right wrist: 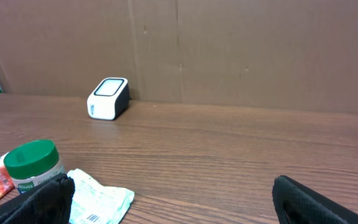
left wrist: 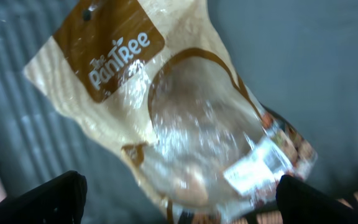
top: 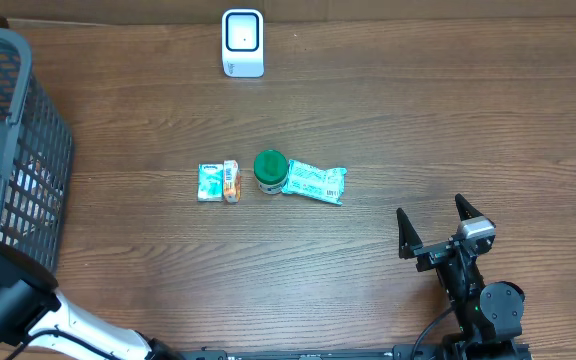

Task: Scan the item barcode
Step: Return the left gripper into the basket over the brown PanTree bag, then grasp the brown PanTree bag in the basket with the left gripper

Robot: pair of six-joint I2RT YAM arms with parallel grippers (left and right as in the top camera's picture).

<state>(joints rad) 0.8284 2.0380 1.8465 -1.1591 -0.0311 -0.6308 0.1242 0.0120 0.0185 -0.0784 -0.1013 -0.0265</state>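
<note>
A tan and clear "Pantree" snack bag (left wrist: 166, 118) with a white label (left wrist: 253, 169) lies on the grey floor of the basket. My left gripper (left wrist: 180, 186) hangs over its lower end, open, its fingers wide apart and off the bag. The white barcode scanner (top: 242, 42) stands at the table's far edge, also visible in the right wrist view (right wrist: 107, 98). My right gripper (top: 430, 208) rests open at the front right, holding nothing. On the mid-table lie a teal packet (top: 209, 182), an orange packet (top: 231, 182), a green-lidded jar (top: 270, 170) and a white-green pouch (top: 315, 183).
The grey mesh basket (top: 38, 130) fills the left edge of the table, with my left arm (top: 8, 295) reaching into it. A cardboard wall (right wrist: 229, 50) stands behind the scanner. The pouch (right wrist: 98, 199) shows a small barcode near my right gripper's left finger.
</note>
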